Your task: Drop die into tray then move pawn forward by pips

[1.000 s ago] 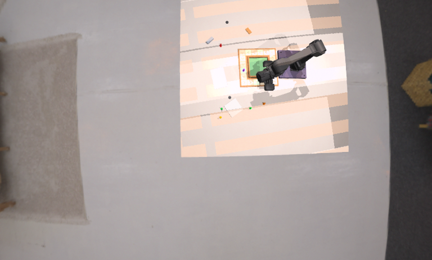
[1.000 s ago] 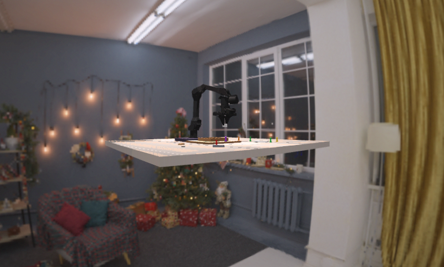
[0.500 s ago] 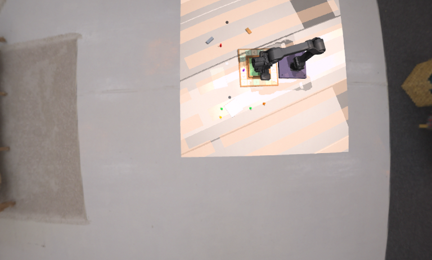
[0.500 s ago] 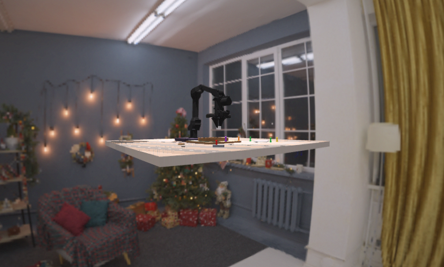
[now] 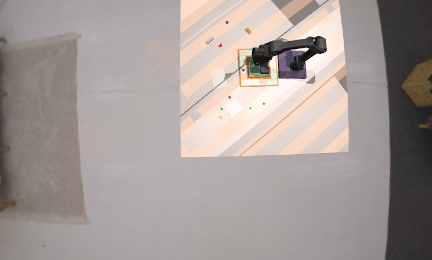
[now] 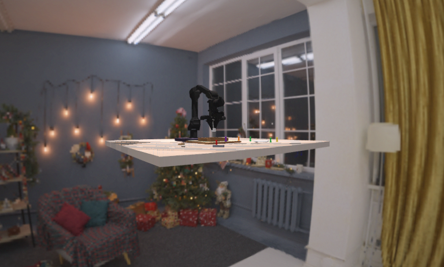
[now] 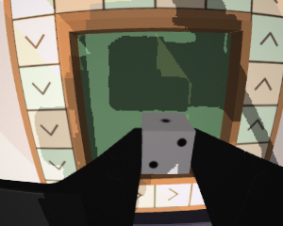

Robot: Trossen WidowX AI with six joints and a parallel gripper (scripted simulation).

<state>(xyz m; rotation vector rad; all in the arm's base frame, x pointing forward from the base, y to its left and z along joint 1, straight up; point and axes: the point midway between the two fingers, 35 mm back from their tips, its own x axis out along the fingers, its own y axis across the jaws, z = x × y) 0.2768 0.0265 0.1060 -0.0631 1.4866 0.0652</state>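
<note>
My gripper (image 7: 164, 136) (image 6: 213, 128) is shut on the die (image 7: 167, 150) (image 6: 213, 130), a light grey cube. In the wrist view one face of it shows two pips and another shows one. The gripper holds the die in the air above the green dice tray (image 7: 96, 118) (image 5: 254, 71), which has a raised wooden rim. The board (image 5: 241, 84) around the tray carries a ring of squares with arrows. A purple pawn (image 5: 243, 70) (image 6: 225, 138) stands on the board's left column in the top view. The arm hides part of the board and tray there.
A red pawn (image 5: 220, 45) (image 6: 216, 142), a grey block (image 5: 209, 40) and an orange block (image 5: 248, 30) lie beyond the board. Two green pawns (image 5: 221, 108) (image 5: 250, 108), a yellow pawn (image 5: 220, 117), an orange pawn (image 5: 263, 103) and a white square (image 5: 233, 107) are on the other side.
</note>
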